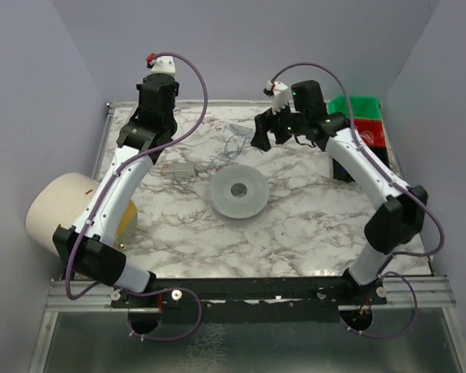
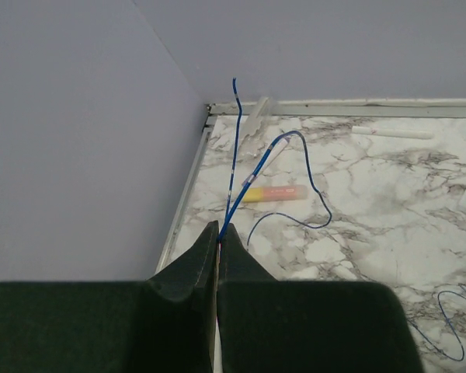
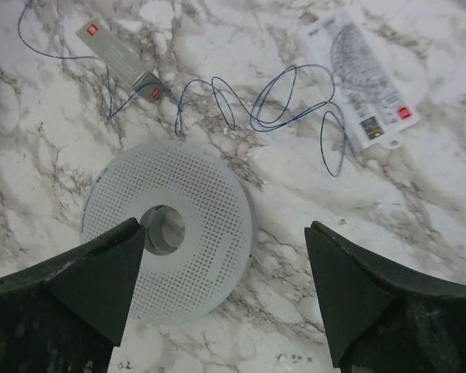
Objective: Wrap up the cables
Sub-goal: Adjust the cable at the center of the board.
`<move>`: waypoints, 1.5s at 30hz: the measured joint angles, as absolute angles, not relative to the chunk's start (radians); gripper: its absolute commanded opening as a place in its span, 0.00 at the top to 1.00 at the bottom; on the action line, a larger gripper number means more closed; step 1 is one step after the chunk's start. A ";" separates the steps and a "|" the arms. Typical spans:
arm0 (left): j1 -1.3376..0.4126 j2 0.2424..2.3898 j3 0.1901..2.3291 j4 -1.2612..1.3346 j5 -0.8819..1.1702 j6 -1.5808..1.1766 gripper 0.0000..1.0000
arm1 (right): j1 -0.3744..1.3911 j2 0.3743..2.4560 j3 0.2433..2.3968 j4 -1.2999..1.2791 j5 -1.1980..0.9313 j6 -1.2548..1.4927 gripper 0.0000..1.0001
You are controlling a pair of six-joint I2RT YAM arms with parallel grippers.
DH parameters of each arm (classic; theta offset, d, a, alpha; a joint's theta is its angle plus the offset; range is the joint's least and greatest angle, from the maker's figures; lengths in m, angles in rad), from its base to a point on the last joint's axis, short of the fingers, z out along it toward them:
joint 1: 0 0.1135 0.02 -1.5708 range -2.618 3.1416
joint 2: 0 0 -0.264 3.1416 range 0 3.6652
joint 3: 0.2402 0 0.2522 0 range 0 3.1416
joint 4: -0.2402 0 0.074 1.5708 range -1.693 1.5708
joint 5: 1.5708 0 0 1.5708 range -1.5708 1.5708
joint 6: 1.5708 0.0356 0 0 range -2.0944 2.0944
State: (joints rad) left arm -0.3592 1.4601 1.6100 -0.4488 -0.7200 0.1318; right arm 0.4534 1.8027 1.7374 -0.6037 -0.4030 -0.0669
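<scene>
**Left gripper clamped on cable; right gripper open over disc**

Left gripper (image 2: 218,230): fingers pressed together, pinching the cables (image 2: 239,116) at the tips. The thin blue strand rises from them, then loops down onto the marble table (image 1: 295,233). Left arm (image 1: 113,194) reaches along the table's left side toward the far corner.

Right gripper (image 3: 225,231): fingers wide apart, holding and touching nothing, above a perforated disc (image 3: 202,202). Loose cable loops lie just beyond the disc. Right arm (image 1: 369,175) bends inward.
</scene>
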 measured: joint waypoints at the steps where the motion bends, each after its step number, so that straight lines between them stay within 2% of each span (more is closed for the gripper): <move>1: -0.359 1.460 1.608 -0.447 -0.707 0.131 1.00 | 0.450 1.734 1.693 -0.595 -0.383 -0.089 0.10; 5: -0.359 1.460 1.601 -0.445 -0.661 0.128 1.00 | 0.426 1.545 1.567 -0.521 -0.319 -0.147 0.10; 8: -0.359 1.460 1.594 -0.444 -0.639 0.128 1.00 | 0.416 1.534 1.535 -0.471 -0.287 -0.180 0.13; 12: -0.359 1.459 1.575 -0.443 -0.620 0.129 1.00 | 0.412 1.654 1.538 -0.438 -0.263 -0.218 0.17; 18: -0.359 1.459 1.552 -0.444 -0.612 0.129 1.00 | 0.412 1.859 1.588 -0.464 -0.276 -0.264 0.18; 31: -0.357 1.453 1.545 -0.443 -0.604 0.129 1.00 | 0.432 2.076 1.737 -0.465 -0.266 -0.263 0.26; 36: -0.353 1.453 1.545 -0.443 -0.600 0.129 1.00 | 0.461 2.148 1.804 -0.463 -0.239 -0.260 0.41; 41: -0.352 1.453 1.545 -0.443 -0.596 0.129 1.00 | 0.475 2.178 1.806 -0.463 -0.186 -0.240 0.42; 42: -0.352 1.453 1.545 -0.443 -0.595 0.129 1.00 | 0.475 2.183 1.807 -0.463 -0.172 -0.236 0.46; 45: -0.350 1.453 1.545 -0.443 -0.591 0.128 1.00 | 0.475 2.199 1.810 -0.461 -0.141 -0.235 0.73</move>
